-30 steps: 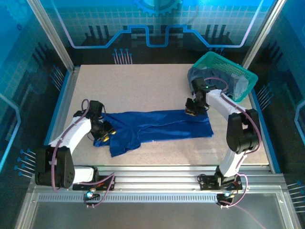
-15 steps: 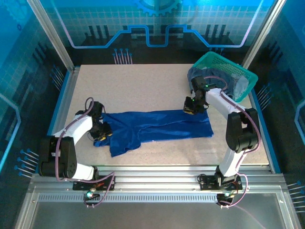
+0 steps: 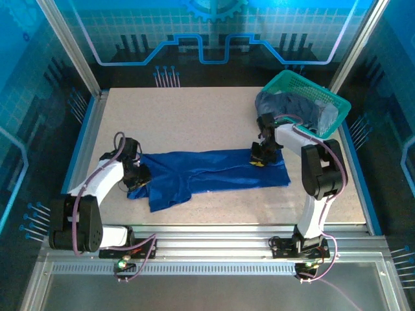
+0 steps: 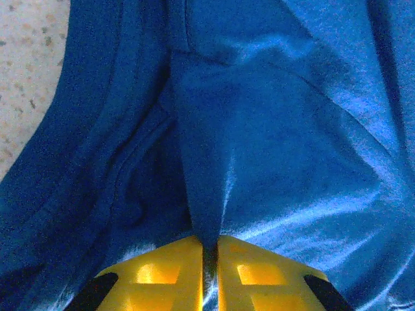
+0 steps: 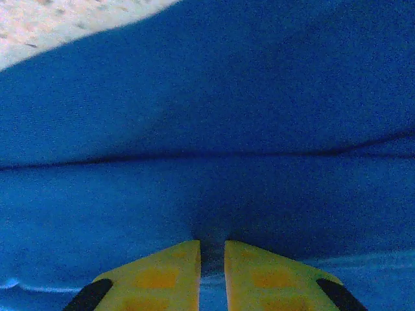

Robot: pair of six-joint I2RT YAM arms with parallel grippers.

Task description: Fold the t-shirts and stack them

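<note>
Cloth of one royal blue t-shirt (image 3: 214, 170) lies spread out in a long band across the near half of the worktop (image 3: 194, 116), running from left to right, with a loose flap hanging toward the near edge at its left end. Speckled pale surface shows all around it.

At the shirt's left end sits the left gripper (image 3: 137, 177), low on the fabric. Seen from the left wrist, its yellow fingers (image 4: 162, 272) stand almost together, and a raised ridge of blue cloth runs straight into the thin gap, so the jaws are pinching a fold of the shirt (image 4: 272, 129). A seam and a thicker hem curve away to the left of that fold.

The right gripper (image 3: 259, 157) rests on the shirt toward its right end. In the right wrist view its yellow fingers (image 5: 155, 278) are likewise nearly pressed together, with the cloth (image 5: 207, 103) puckering into the narrow slit between the jaws; a dark crease crosses the fabric just beyond.

Duller grey-blue t-shirts (image 3: 285, 103) are heaped in a teal mesh basket (image 3: 318, 87) at the far right corner, spilling over its left side.
</note>
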